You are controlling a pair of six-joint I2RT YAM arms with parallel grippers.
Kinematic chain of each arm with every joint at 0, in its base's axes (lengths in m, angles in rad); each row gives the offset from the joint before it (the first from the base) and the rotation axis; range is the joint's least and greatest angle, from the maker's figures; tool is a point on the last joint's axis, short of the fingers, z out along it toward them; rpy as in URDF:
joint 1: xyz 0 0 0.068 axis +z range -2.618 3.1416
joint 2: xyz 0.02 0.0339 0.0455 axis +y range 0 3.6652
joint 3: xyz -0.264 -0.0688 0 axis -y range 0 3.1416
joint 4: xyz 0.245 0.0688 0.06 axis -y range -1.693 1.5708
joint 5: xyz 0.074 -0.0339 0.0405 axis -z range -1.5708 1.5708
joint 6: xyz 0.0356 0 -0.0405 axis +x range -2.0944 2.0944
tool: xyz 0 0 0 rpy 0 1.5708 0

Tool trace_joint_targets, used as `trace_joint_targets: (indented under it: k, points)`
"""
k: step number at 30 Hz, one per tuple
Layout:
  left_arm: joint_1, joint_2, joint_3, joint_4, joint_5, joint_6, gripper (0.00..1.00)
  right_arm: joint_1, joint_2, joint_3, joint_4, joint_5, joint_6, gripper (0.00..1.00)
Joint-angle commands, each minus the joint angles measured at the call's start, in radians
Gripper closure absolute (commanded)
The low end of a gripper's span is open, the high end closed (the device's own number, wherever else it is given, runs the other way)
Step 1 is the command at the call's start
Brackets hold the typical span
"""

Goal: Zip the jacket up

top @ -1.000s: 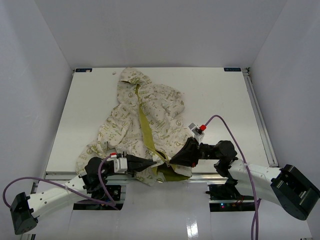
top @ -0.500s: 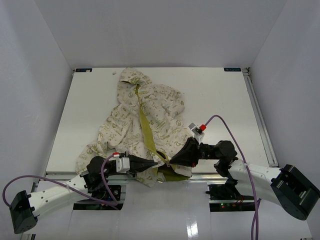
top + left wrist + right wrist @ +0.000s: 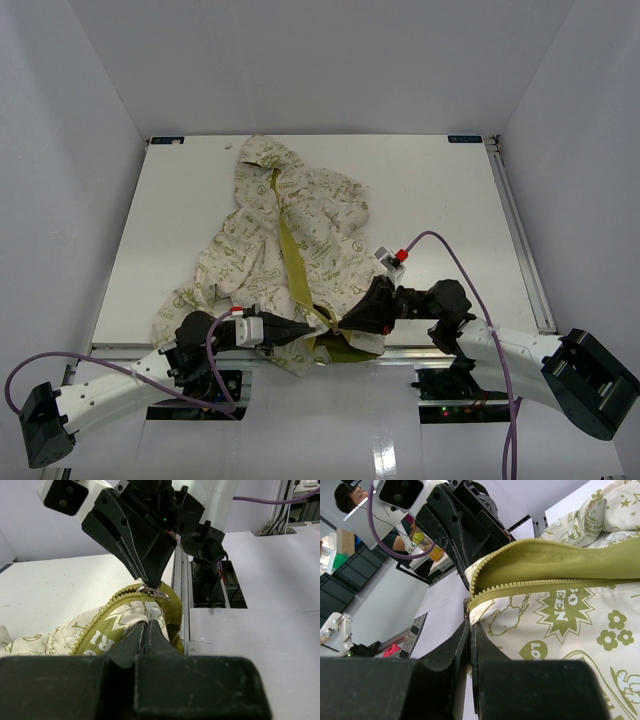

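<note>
The cream jacket with olive motifs lies open on the table, hood at the far end and olive lining showing down the front. Its bottom hem hangs at the near edge. My left gripper is shut on the hem fabric just below the metal zipper slider. My right gripper faces it, shut on the other bottom corner of the jacket at the end of the zipper teeth. The two grippers' tips nearly touch. In the left wrist view the right gripper's fingers reach down to the slider.
The white table has raised rails along its right edge and near edge. A purple cable arcs over the right arm. The jacket's left sleeve lies toward the near left corner.
My left gripper has barely moved, with the hem still in it. The right arm has barely moved.
</note>
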Motion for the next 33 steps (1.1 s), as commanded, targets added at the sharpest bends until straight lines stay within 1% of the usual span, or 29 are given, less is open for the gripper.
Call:
trace_joint_targets:
  k: [1, 10, 16, 22, 33]
  points:
    - [0.0, -0.029, 0.036, -0.036, 0.053, 0.021, 1.0, -0.008, -0.009, 0.033, -0.008, -0.007, -0.025, 0.92]
    - [0.0, 0.037, 0.054, -0.043, 0.088, 0.031, 1.0, -0.01, 0.002, 0.039, -0.002, -0.019, -0.024, 0.92]
    - [0.0, 0.038, 0.055, -0.039, 0.088, 0.03, 1.0, -0.008, 0.008, 0.034, 0.03, -0.028, -0.015, 0.92]
    - [0.0, 0.03, 0.066, -0.052, 0.082, 0.023, 1.0, -0.009, 0.047, 0.046, 0.04, -0.083, -0.018, 0.92]
    - [0.0, 0.091, 0.104, -0.092, 0.087, 0.02, 1.0, -0.01, 0.015, 0.055, -0.044, -0.062, -0.063, 0.92]
